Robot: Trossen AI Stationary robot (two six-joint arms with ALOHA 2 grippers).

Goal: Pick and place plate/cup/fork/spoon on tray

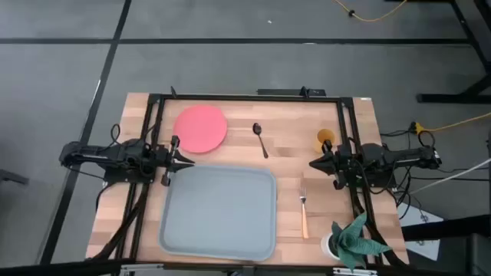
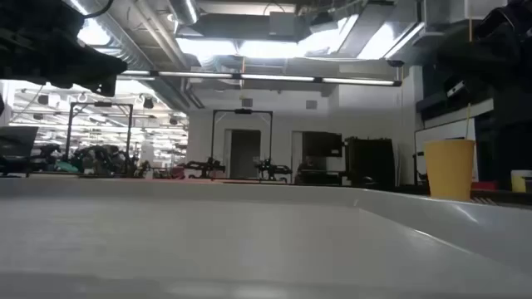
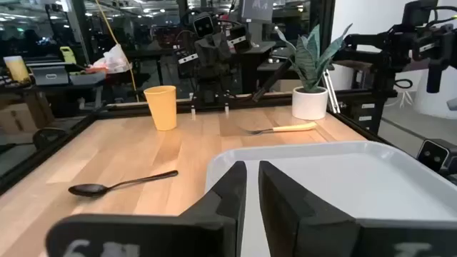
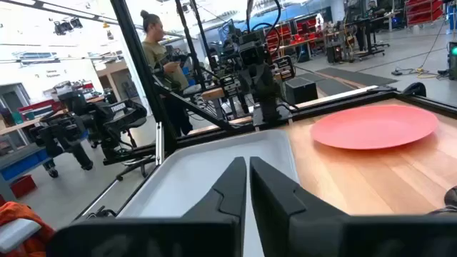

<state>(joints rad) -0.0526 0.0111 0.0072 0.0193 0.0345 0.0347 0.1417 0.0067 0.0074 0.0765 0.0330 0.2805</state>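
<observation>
The grey tray (image 1: 219, 211) lies at the table's near middle. The coral-pink plate (image 1: 200, 128) lies flat at the far left; it also shows in the right wrist view (image 4: 375, 126). The dark spoon (image 1: 261, 139) lies right of the plate. The orange-yellow cup (image 1: 325, 139) stands at the far right, also in the left wrist view (image 3: 161, 107). The fork (image 1: 303, 211) lies right of the tray. My left gripper (image 1: 186, 161) hovers shut by the tray's far left corner. My right gripper (image 1: 313, 163) hovers shut just near of the cup. Both are empty.
A white pot with a green plant (image 1: 349, 241) stands at the table's near right corner. A dark metal frame (image 1: 253, 97) runs along the far edge and both sides of the table. A person (image 4: 153, 50) stands in the room beyond the table.
</observation>
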